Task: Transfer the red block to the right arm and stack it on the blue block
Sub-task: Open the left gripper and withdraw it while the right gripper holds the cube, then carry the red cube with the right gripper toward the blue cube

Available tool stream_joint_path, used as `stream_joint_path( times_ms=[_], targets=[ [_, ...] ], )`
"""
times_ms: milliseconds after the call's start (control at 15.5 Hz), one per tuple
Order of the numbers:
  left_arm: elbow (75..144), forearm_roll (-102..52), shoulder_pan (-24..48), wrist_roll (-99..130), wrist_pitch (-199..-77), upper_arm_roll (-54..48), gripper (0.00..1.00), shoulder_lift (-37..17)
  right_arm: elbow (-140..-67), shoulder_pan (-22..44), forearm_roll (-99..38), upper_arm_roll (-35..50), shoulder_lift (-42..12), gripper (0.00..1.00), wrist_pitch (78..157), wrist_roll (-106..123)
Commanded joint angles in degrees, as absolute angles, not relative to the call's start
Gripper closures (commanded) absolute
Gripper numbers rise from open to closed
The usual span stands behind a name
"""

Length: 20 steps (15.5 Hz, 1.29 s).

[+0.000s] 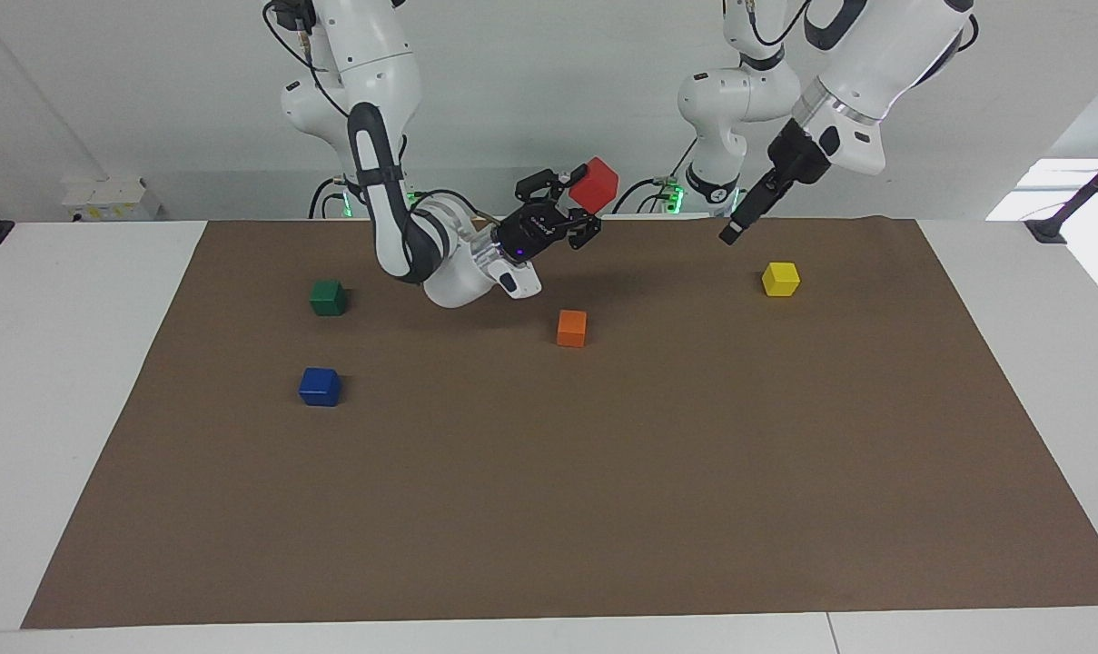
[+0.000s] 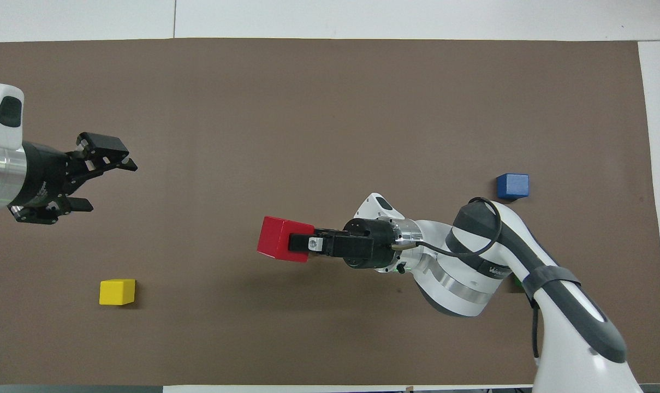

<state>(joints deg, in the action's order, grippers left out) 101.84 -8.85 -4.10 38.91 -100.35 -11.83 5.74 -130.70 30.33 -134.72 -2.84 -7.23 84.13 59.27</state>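
Note:
The red block (image 1: pixel 596 183) (image 2: pixel 283 245) hangs above the middle of the brown mat (image 1: pixel 603 500), with my right gripper (image 1: pixel 578 196) (image 2: pixel 300 248) shut on it. It is over the orange block (image 1: pixel 571 328), which is hidden in the overhead view. The blue block (image 1: pixel 320 386) (image 2: pixel 512 185) rests on the mat toward the right arm's end, apart from the gripper. My left gripper (image 1: pixel 730 234) (image 2: pixel 107 185) is raised and open with nothing in it, over the mat close to the yellow block (image 1: pixel 780 279) (image 2: pixel 117 291).
A green block (image 1: pixel 328 297) lies nearer to the robots than the blue block; the right arm mostly covers it in the overhead view. White table (image 1: pixel 76 363) borders the mat on all sides.

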Motion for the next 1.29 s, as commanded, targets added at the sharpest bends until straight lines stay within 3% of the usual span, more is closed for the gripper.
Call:
stream_joint_path(
  times_ms=[0, 194, 323, 517, 905, 1228],
  targets=[
    [90.6, -4.3, -5.5, 30.5, -94.2, -12.0, 0.00, -1.3, -131.4, 29.0, -128.8, -2.7, 2.2, 1.00, 97.2, 50.3],
    [80.2, 3.1, -6.2, 18.0, -86.9, -12.1, 0.00, -7.8, -130.6, 28.0, -124.5, -2.9, 6.0, 1.00, 102.6, 44.1],
    [78.1, 4.1, -6.2, 10.6, -83.8, -11.8, 0.00, -8.2, -130.5, 26.8, -119.0, -2.9, 7.2, 1.00, 104.8, 42.7],
    [80.9, 7.0, -5.9, 4.7, -83.1, -12.0, 0.00, -6.3, -130.5, 24.4, -108.1, -2.9, 9.0, 1.00, 108.7, 41.8],
    [89.6, 6.7, -5.2, 5.1, -83.8, -11.3, 0.00, -0.7, -130.3, 17.2, -84.2, -3.1, 12.5, 1.00, 109.1, 39.1],
    [92.9, 6.6, -2.2, 5.8, -84.7, -9.8, 0.00, 2.6, -125.7, 12.2, -58.6, -3.1, 12.4, 1.00, 110.7, 36.2]
  ],
)
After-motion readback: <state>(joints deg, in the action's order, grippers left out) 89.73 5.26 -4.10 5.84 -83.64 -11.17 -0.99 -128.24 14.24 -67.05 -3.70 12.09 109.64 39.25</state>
